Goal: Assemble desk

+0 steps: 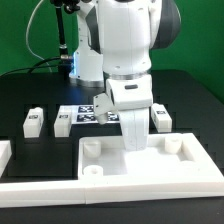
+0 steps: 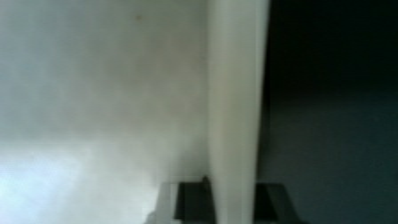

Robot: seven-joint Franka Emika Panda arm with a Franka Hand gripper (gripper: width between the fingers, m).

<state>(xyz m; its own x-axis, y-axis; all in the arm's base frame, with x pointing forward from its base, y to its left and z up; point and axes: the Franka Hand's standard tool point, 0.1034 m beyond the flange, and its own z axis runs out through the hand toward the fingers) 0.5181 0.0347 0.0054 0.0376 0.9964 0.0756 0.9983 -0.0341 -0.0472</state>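
Note:
The white tray-like desk tabletop (image 1: 150, 163) lies at the front of the black table, with round sockets (image 1: 92, 148) at its corners. My gripper (image 1: 134, 140) stands upright over the tabletop's far rim. In the wrist view my gripper (image 2: 233, 202) has its dark fingers (image 2: 192, 203) on both sides of the thin raised rim (image 2: 235, 100), pressed against it. The tabletop's flat inner face (image 2: 89, 100) lies on one side of the rim and the dark table (image 2: 338, 100) on the other. Three short white tagged legs (image 1: 33, 121) (image 1: 62, 123) (image 1: 160, 119) lie behind the tabletop.
The marker board (image 1: 90, 113) lies behind the tabletop, partly hidden by my arm. A long white border rail (image 1: 110, 190) runs along the front edge, with another white rail piece (image 1: 4, 150) at the exterior view's left. The robot base stands at the back.

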